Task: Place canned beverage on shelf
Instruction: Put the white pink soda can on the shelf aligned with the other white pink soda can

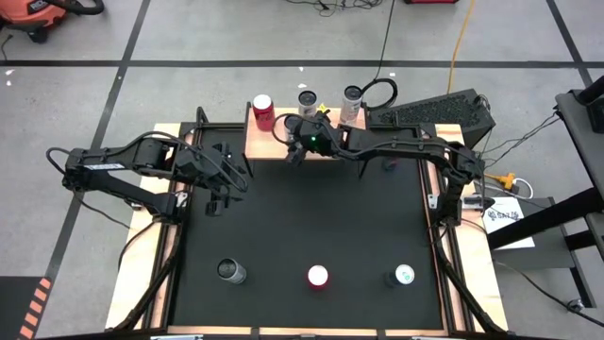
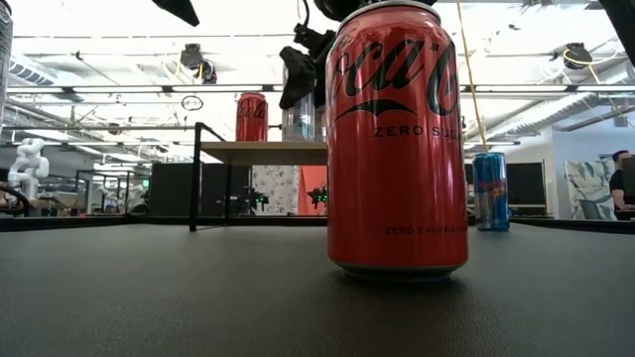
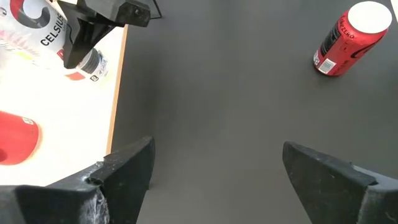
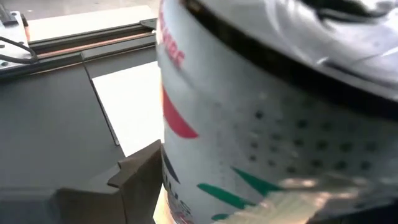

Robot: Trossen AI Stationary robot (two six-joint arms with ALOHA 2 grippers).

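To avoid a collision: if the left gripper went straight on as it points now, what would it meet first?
Most likely only the black mat. From the left gripper, the shelf and the Coca-Cola Zero can lie off to either side, though depth is uncertain.

Left hand [image 3: 211, 168] spread (idle), right hand [image 1: 300, 142] outstretched, clasping

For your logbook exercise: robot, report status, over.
Left gripper open, empty, over mat. Right gripper at white can on shelf, grip unclear. Red can close beside it.
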